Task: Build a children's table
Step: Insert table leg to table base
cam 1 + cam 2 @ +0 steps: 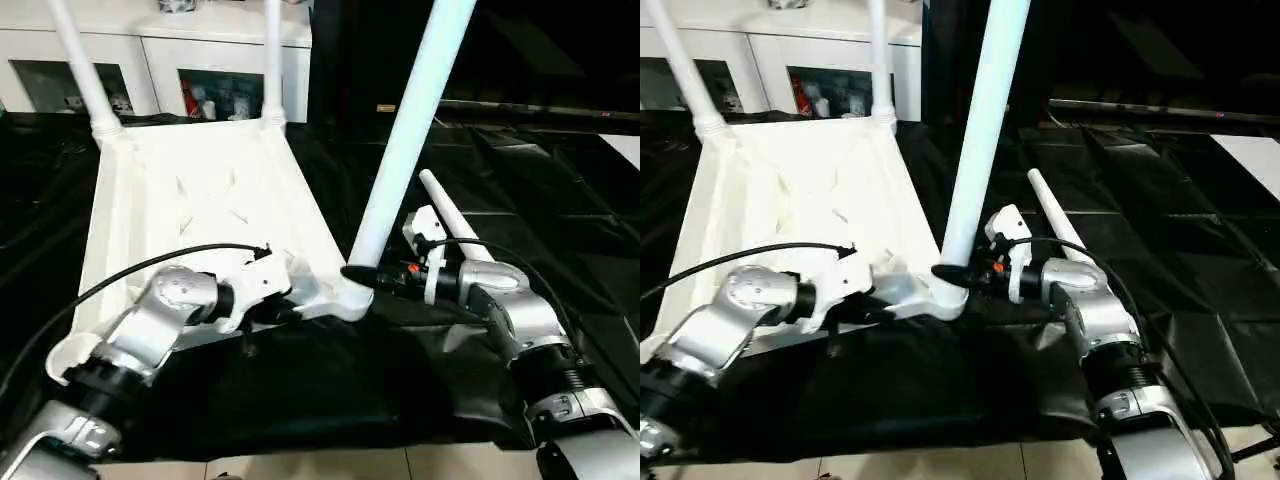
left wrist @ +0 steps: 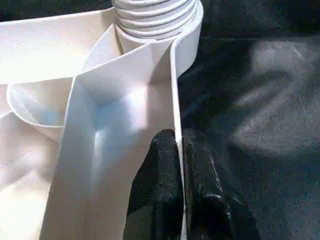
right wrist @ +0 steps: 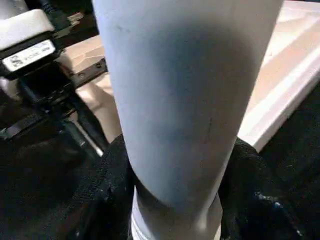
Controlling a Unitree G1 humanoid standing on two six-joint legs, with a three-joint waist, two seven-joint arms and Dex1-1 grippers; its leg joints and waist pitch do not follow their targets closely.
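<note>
Nearest the robot, two silver forearms reach in over the black-covered work table [image 1: 560, 190]. The left gripper [image 2: 179, 165] has its two black fingers clenched on the thin side wall of the children's table [image 1: 190, 200], just short of the near right corner socket [image 1: 345, 298]; the wrist view shows the wall pinched between the pads, with the ribbed thread of a leg sitting in the socket beyond. The right gripper [image 1: 362, 274] comes in from the opposite side and grasps the near leg [image 1: 405, 140] at its base, one finger on either side of the round shaft, right above that same socket. This leg rises steeply, leaning a little to the right, and runs out of the top of the picture. The white top lies upside down, ribbed underside up, stretching away from the robot. Four legs can be counted: the one being held, a loose leg [image 1: 452, 214] lying on the black cover just beyond the right gripper, and two standing in the far corner sockets, the far left leg [image 1: 82, 70] and the far right leg [image 1: 272, 60]. Behind them stands a white glass-door cabinet [image 1: 150, 45].
</note>
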